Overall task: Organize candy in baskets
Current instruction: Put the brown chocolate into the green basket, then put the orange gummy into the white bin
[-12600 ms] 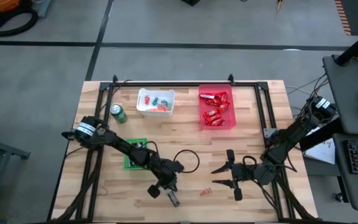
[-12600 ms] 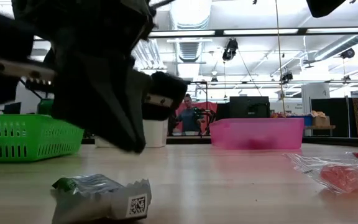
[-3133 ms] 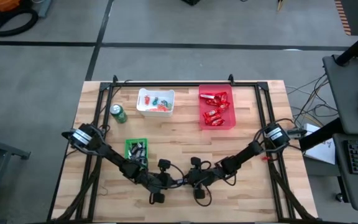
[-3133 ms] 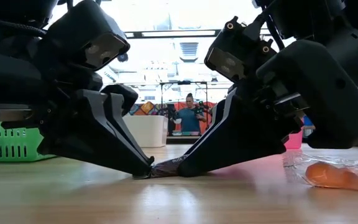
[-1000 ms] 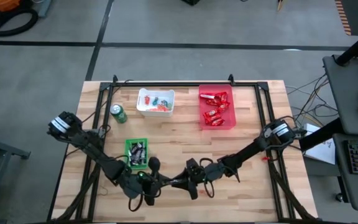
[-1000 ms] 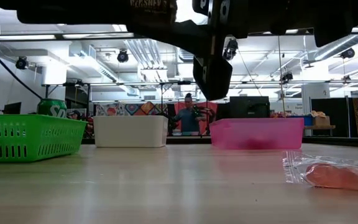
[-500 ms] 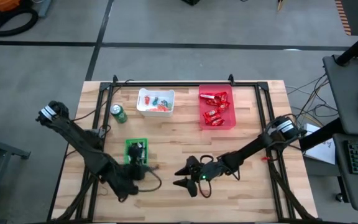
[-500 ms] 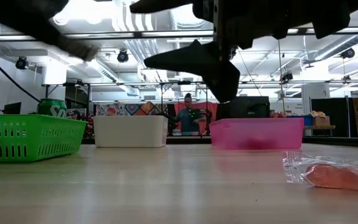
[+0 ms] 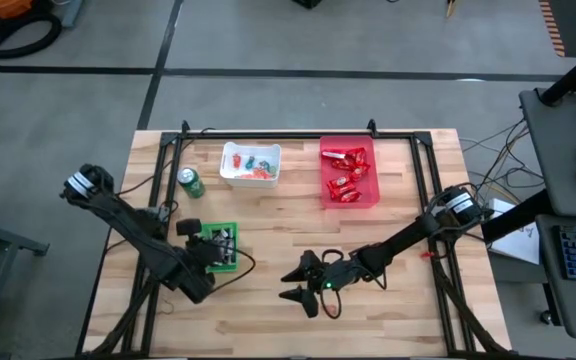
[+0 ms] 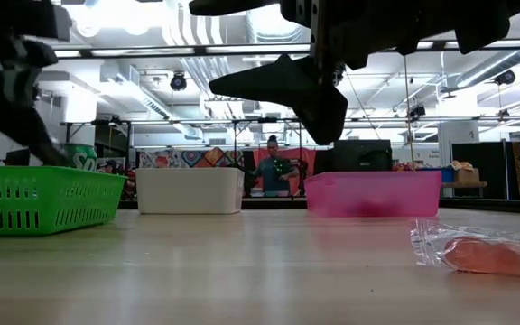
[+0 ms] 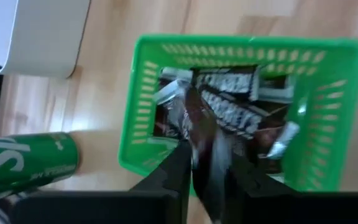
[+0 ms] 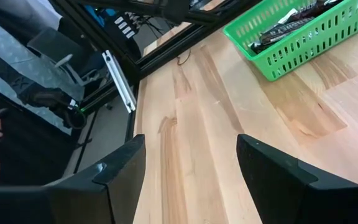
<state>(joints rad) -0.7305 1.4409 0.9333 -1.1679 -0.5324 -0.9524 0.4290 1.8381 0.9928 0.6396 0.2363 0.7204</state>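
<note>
Left gripper (image 11: 207, 163) hangs over the green basket (image 11: 148, 112), still pinching a dark mini bar (image 11: 199, 127); one orange candy (image 10: 495, 255) left on the table.

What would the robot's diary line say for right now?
left gripper: over green basket, pinching a dark wrapped candy | right gripper: open, empty, above bare table | orange candy: not yet sorted
</note>
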